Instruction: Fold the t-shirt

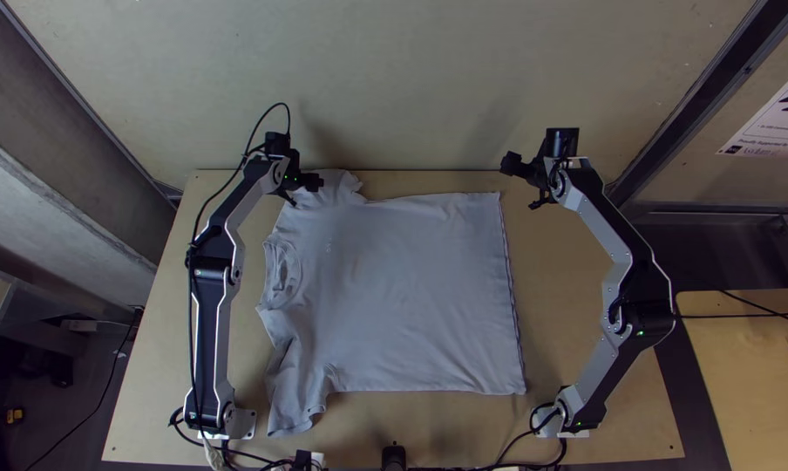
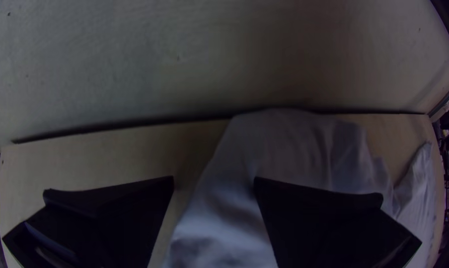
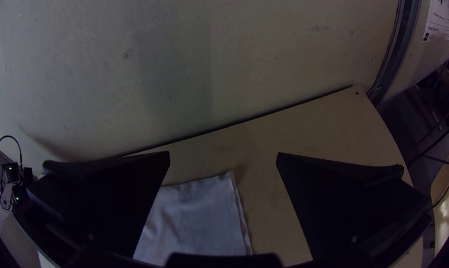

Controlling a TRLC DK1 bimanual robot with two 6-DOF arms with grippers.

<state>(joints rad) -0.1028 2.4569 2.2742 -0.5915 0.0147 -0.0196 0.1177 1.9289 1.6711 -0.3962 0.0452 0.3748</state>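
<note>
Across the middle of the light wooden table [image 1: 159,375], between the two arms, you have the t-shirt [image 1: 411,288] spread out, its collar [image 1: 282,270] pointing to your left and its hem [image 1: 511,305] to your right. The long axis of the body runs from collar to hem, side to side and roughly parallel to the table's far edge, while the hem lies crosswise to it, leaning a little so that its near corner sits farther right than its far one. One sleeve [image 1: 340,185], rumpled, points away from you at the far left and reaches the table's far edge; the other sleeve [image 1: 294,410] comes toward you at the near left, creased and slightly slanted. The body lies mostly smooth, with the wrinkles gathered around the shoulders, and the neck opening shows as a narrow oval. Your left gripper [image 1: 306,193] is at the far sleeve, its jaws parted and released, one over the cloth and the other beside it. Your right gripper [image 1: 520,184] is near the hem's far corner, its jaws spread wide and released.
</note>
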